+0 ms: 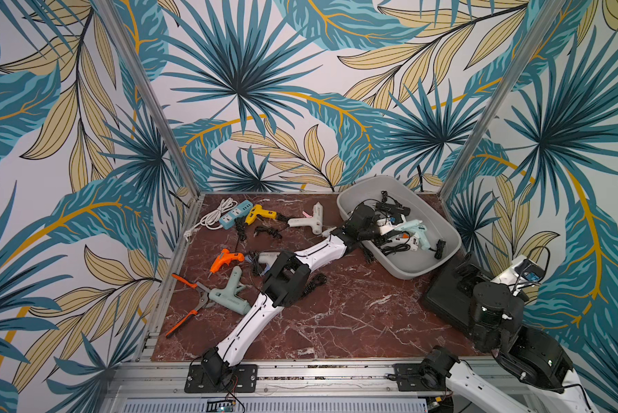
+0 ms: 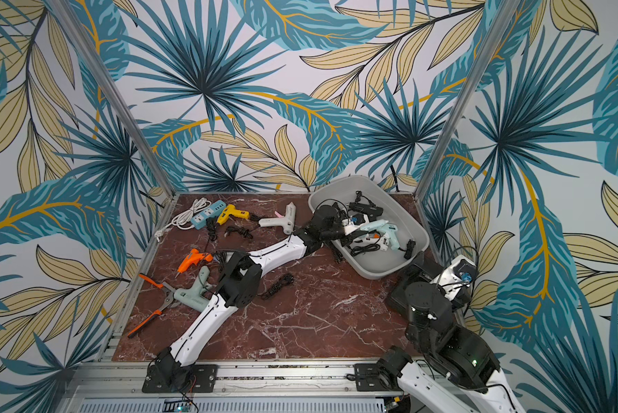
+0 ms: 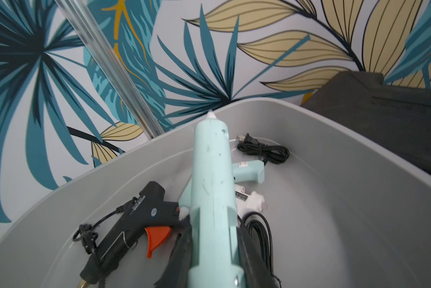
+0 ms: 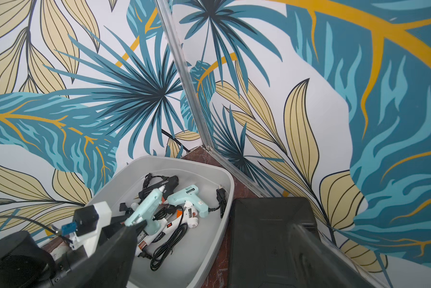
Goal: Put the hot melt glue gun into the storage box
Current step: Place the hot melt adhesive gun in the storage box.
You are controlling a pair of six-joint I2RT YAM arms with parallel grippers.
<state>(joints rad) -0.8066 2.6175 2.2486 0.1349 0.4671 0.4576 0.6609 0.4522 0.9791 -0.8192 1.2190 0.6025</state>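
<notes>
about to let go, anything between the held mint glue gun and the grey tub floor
A black glue gun, another mint one, a small white glue gun and coiled black cord lie under the mint plastic glue gun, inside the light grey plastic tub.

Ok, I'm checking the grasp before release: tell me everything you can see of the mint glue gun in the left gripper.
The mint glue gun looks like smooth pale mint plastic, with a white nozzle tip. The left gripper is shut on its rear body, one black finger on each side. It hangs over the storage box, nozzle tilted up, above a black glue gun and others lying there; whether it touches them is unclear.
</notes>
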